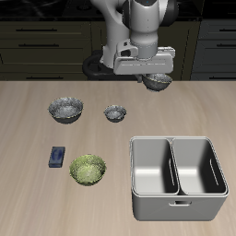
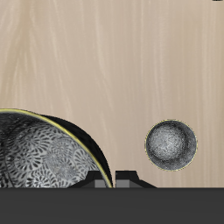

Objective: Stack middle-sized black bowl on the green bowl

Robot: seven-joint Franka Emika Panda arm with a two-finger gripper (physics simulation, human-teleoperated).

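Black and glossy, the middle-sized black bowl (image 1: pixel 158 83) hung at the back of the desk (image 1: pixel 32 207) with the claw (image 1: pixel 155 76) clamped on its rim, or so it looked. In the wrist view that bowl (image 2: pixel 44 157) filled the lower left of the frame just above the fingers, mottled silver inside. The wood lay far below, so I judged it lifted clear of the desk.

The pick looked done, which made this the carry. The green bowl (image 1: pixel 88 169) sat well apart, near the front edge, with a small blue block (image 1: pixel 57 157) just beside it.

Between the two stood the other dark bowls, the smallest bowl (image 1: pixel 115 112) — also seen far below the wrist camera (image 2: pixel 171 143) — and the widest bowl (image 1: pixel 66 110). A grey two-part bin (image 1: pixel 175 140) sat off to one side.

Next came a long diagonal haul towards the front. It called for staying high enough to pass over the small bowl and centring above the green one. After that the call was to come down level — and only then let go. A bowl held by one edge could tilt, so a gentle descent looked wise.
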